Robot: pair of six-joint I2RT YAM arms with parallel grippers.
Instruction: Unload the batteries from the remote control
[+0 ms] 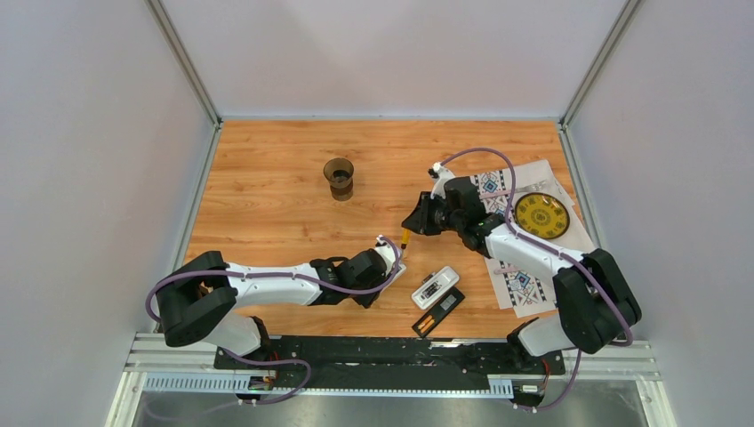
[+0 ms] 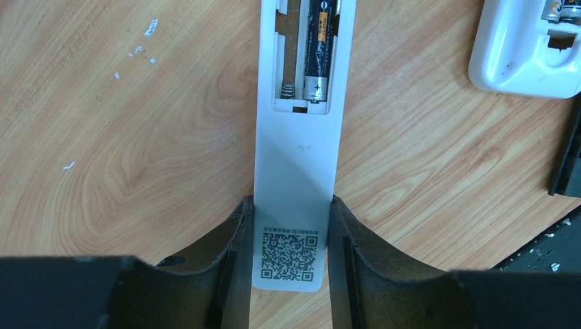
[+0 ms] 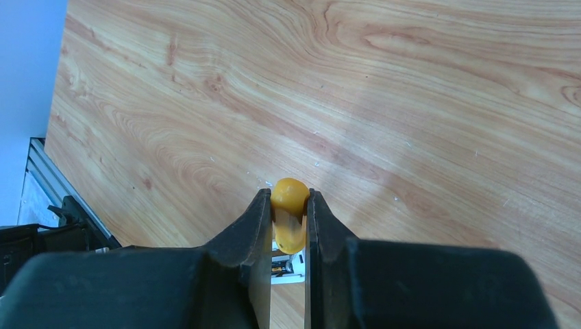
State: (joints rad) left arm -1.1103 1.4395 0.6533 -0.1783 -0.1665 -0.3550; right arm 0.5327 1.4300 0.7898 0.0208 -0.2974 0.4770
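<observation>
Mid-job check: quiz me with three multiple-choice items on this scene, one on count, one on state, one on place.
1. The batteries showing in the held white remote's open bay number: A none; B three; C one.
2. The right gripper is: A shut on the screwdriver; B open; C shut on a battery.
3. The brown cup stands: A on the white remote; B on bare table; C against the screwdriver.
C: one beside an empty spring slot. A: fingers pinch the yellow handle. B: wood all round it.

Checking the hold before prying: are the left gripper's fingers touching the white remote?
Touching. The left wrist view shows both fingers of the left gripper pressed against the long edges of the white remote, no gap.
</observation>
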